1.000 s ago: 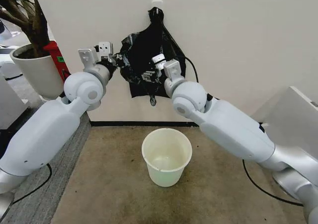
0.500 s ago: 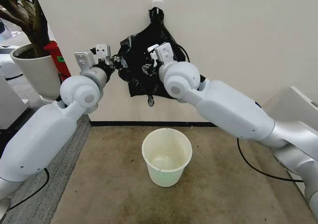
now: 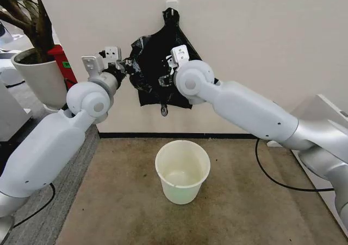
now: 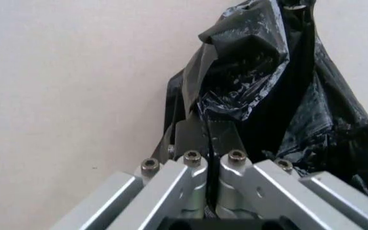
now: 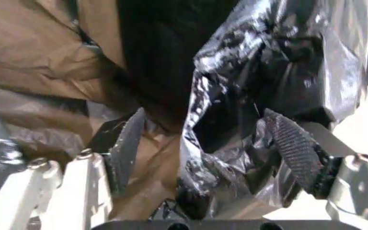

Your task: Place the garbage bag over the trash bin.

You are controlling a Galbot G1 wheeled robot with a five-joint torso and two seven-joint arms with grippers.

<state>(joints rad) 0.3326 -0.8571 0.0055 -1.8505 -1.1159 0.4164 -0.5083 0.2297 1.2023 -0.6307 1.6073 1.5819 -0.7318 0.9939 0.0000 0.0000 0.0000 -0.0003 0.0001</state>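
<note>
The left gripper (image 4: 208, 139) is pinching the bag's (image 3: 157, 66) edge, fingers together on the film. The right gripper (image 5: 212, 143) is standing apart around a fold. The bin (image 3: 182, 171) is sitting well below both. Thin plastic could tear or slip free. Brown carpet (image 3: 125, 201) is lying beneath, a white wall (image 3: 261, 38) rising behind

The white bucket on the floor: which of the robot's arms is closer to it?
The right arm. Both are raised at the garbage bag on the wall, well above the trash bin: left end effector clamped on its edge, right end effector open around a fold.
</note>
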